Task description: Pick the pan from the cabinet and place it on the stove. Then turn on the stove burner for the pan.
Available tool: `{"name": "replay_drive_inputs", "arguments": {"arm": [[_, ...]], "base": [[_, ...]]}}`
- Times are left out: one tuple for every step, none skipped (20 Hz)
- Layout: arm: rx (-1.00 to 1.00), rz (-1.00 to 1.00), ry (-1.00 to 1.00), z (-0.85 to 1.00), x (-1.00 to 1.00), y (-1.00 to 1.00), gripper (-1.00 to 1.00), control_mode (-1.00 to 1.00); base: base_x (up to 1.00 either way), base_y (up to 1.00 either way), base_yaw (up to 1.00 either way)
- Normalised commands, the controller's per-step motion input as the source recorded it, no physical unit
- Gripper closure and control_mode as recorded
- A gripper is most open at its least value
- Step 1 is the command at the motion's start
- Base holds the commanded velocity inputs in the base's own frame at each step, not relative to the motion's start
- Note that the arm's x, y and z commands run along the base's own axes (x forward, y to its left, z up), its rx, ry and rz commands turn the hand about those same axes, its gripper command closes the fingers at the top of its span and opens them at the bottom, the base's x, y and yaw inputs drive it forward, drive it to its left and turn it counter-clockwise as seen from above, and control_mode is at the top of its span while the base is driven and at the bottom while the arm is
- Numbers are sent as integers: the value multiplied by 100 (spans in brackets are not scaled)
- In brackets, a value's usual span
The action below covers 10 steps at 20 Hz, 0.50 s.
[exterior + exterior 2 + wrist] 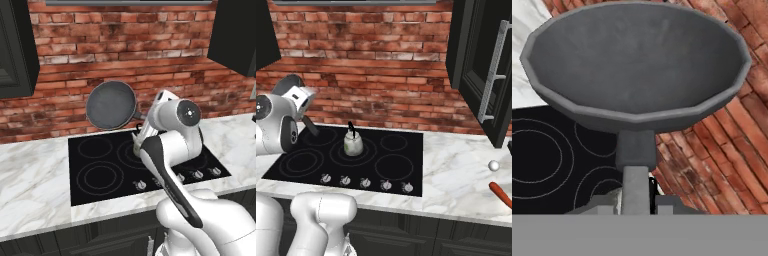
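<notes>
Above the back left of the stove [100, 172] we hold the pan [111, 105] tipped on edge in the air, its speckled inside facing the room; the gripper [637, 200] is clamped on the pan's long handle, fingers tight either side of it; so the carry from the cabinet [476, 70] looks nearly over and the placing is in hand. A small pale kettle [353, 142] sits on a middle ring; we judge the next move calls for levelling the pan and lowering it onto a free ring clear of that kettle; the knobs [365, 183] along the front wait until after.
</notes>
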Motion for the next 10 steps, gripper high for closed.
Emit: {"name": "replay_drive_inputs", "arguments": {"arm": [[6, -6, 8, -6, 0, 14, 100, -100], [7, -4, 8, -4, 0, 1, 100, -100], [3, 0, 7, -3, 0, 0, 100, -100], [1, 0, 7, -3, 0, 0, 100, -100], [2, 0, 7, -1, 0, 0, 100, -100], [2, 0, 6, -2, 0, 0, 100, -100], [3, 0, 7, 0, 0, 0, 100, -100], [4, 0, 8, -1, 0, 0, 100, -100], [4, 0, 8, -6, 2, 0, 100, -100], [5, 0, 8, -7, 3, 0, 100, -100]], "base": [[0, 0, 0], [0, 0, 0], [0, 0, 0], [0, 0, 0], [0, 0, 0], [0, 0, 0], [0, 0, 0], [0, 0, 0], [0, 0, 0], [0, 0, 0]]}}
